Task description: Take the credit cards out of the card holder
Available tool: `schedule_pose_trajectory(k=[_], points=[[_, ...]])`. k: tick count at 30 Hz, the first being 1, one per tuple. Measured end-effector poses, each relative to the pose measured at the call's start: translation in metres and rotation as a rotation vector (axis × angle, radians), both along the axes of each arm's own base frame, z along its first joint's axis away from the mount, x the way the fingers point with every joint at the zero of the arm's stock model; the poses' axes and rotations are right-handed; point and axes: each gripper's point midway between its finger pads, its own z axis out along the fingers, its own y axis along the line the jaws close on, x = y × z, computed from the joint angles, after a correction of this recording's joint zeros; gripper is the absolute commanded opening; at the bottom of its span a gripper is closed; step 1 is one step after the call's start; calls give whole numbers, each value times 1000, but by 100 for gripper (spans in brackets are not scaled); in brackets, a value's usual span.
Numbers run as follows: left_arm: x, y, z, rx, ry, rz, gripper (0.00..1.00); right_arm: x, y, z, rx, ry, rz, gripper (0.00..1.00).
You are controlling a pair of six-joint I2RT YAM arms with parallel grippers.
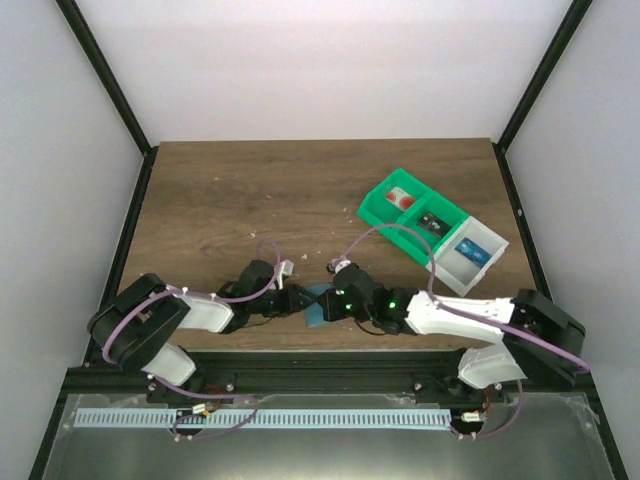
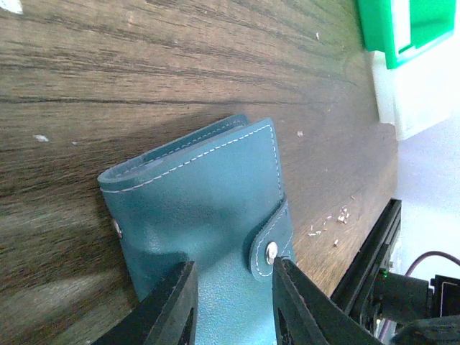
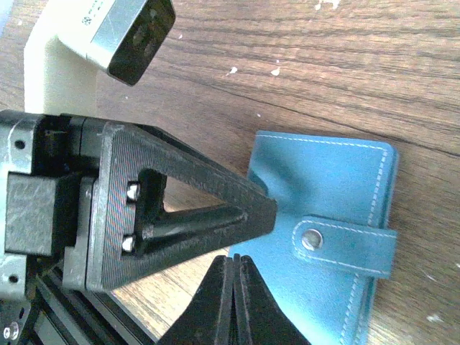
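Note:
The light-blue card holder [image 1: 317, 302] lies folded shut on the wooden table near the front edge, its snap strap fastened. No credit cards show; they are hidden. In the left wrist view my left gripper [image 2: 231, 267] stands with jaws apart, its fingertips [image 2: 176, 302] down on the holder's face [image 2: 208, 187], one tip beside the snap. In the right wrist view my right gripper [image 3: 233, 260] is shut, its tips at the holder's [image 3: 323, 187] near-left edge, just below the left arm's black finger [image 3: 215, 208]. In the top view both grippers, left [image 1: 298, 300] and right [image 1: 336, 300], meet at the holder.
A green-and-white row of compartment bins [image 1: 385, 208] sits at the right back, holding small items; it also shows in the left wrist view [image 2: 384, 32]. The table's front rail [image 1: 320, 360] runs just in front of the holder. Small white crumbs dot the wood.

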Motion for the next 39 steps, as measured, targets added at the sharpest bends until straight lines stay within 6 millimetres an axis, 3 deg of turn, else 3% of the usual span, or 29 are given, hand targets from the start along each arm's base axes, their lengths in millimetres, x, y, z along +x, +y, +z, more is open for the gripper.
schedule_pose_trajectory(k=[6,8,14,25,31,39], points=[[2,-4,-2,-13,-12,-14,32,-2,-12,7,27,-28,-24,1],[2,-5,-2,-17,-14,-16,32,-2,-13,7,25,-31,-25,8],[2,-4,1,-23,-1,0,31,-1,-15,-7,-67,-7,-12,16],[1,-1,-1,-13,27,22,28,15,-6,-28,-220,24,-37,19],[2,-2,-2,-20,30,19,28,13,-10,-45,-284,56,-37,22],[2,-2,-3,-29,35,14,28,14,-10,-50,-320,66,-35,26]])
